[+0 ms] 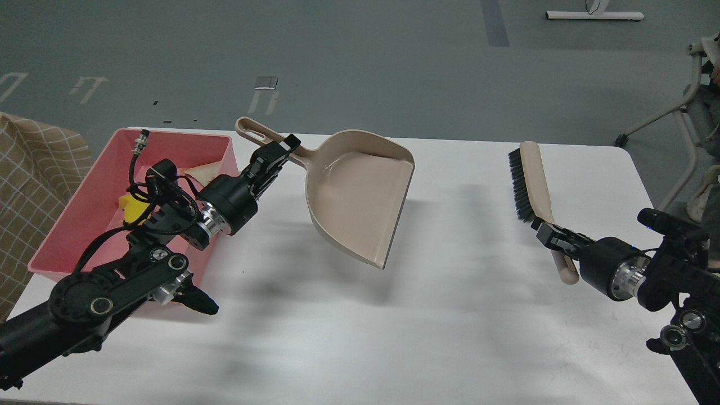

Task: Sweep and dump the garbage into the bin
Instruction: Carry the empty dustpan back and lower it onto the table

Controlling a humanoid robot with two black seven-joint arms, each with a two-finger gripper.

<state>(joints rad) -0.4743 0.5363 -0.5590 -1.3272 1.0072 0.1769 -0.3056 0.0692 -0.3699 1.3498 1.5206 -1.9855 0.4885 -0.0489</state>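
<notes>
The pink bin [79, 208] stands at the table's left. Inside it lie the white bread wedge [202, 170] near the far right corner and the yellow spongy chunk [130, 208], both partly hidden by my left arm. My left gripper [273, 157] is shut on the handle of the beige dustpan [360, 197], holding it above the table just right of the bin; the pan is empty and tilted with its mouth down to the right. My right gripper [554, 239] is shut on the handle of a beige brush [529, 183] with black bristles, at the right.
The white table [439, 315] spreads between the two arms. A checked brown cloth [28, 185] lies off the table's left edge. A chair frame [686, 107] stands at the far right, beyond the table.
</notes>
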